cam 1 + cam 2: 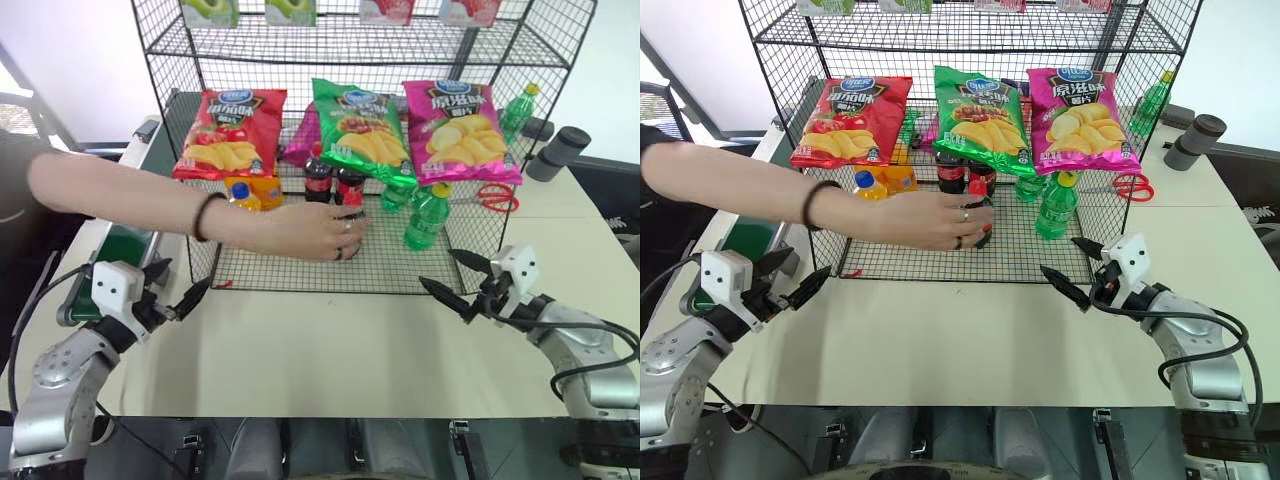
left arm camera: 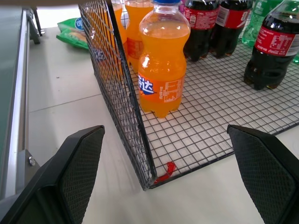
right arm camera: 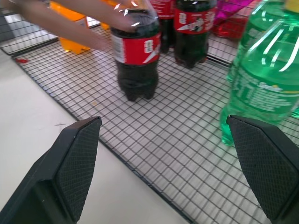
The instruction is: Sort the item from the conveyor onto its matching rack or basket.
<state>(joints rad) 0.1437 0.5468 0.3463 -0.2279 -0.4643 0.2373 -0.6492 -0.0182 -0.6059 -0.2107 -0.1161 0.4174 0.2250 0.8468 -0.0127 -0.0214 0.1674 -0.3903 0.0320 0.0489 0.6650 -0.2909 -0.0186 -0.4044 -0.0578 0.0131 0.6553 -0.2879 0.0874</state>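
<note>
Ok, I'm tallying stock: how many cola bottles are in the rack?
3 cola bottles. One stands on the rack's bottom tier under a person's hand; two stand side by side behind it. The hand may hide more.

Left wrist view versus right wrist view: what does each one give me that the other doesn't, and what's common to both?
Left wrist view alone: the blue cap of the orange-drink bottle just inside the rack's side wall, plus the conveyor's grey rail. Right wrist view alone: a person's hand on the front cola bottle, and green bottles. Both share: the rack's wire floor, cola bottles standing on it, the white table, and open gripper fingers.
</note>
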